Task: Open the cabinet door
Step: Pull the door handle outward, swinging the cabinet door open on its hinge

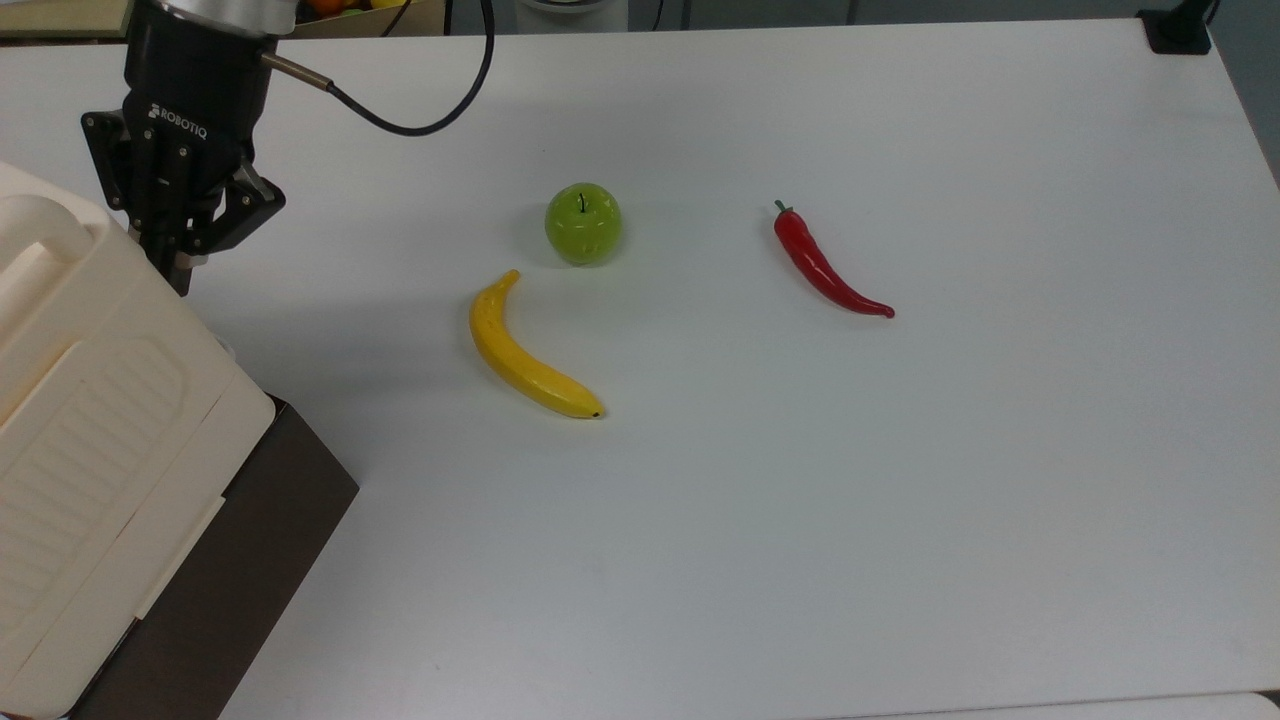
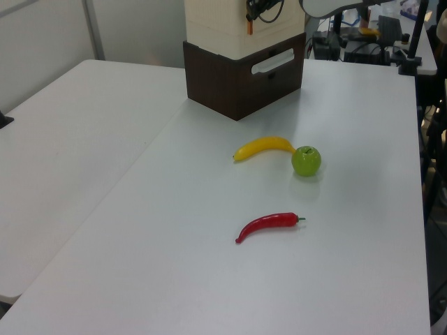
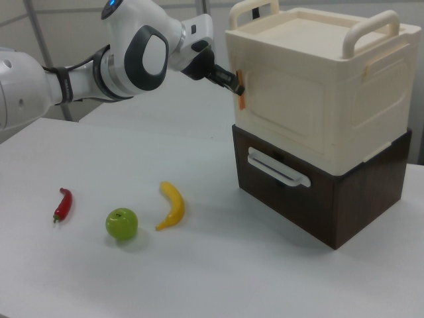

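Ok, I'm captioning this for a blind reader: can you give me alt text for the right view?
A white robot arm's gripper is shut on a small orange tab at the edge of the cabinet door of a cream cabinet standing on a dark brown drawer unit. A red chili, green apple and banana lie on the white table.

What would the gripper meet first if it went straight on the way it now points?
Probably the orange tab on the cabinet door: the gripper points at it and looks shut on it.
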Action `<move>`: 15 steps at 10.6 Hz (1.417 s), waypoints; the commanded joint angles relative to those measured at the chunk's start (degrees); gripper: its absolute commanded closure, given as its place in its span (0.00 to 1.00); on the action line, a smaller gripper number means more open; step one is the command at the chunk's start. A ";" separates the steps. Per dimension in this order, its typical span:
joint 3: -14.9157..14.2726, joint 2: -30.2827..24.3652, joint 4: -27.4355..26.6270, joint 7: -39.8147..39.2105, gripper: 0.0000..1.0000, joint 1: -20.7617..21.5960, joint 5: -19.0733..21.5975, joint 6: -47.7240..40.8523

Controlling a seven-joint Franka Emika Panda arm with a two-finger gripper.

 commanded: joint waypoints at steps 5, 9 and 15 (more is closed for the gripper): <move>0.54 -4.67 -0.80 1.15 0.79 2.32 -0.30 -12.42; 0.54 -5.98 -0.36 1.06 0.12 2.33 2.95 -17.43; 0.54 -9.24 3.58 0.97 0.00 2.24 4.01 -18.15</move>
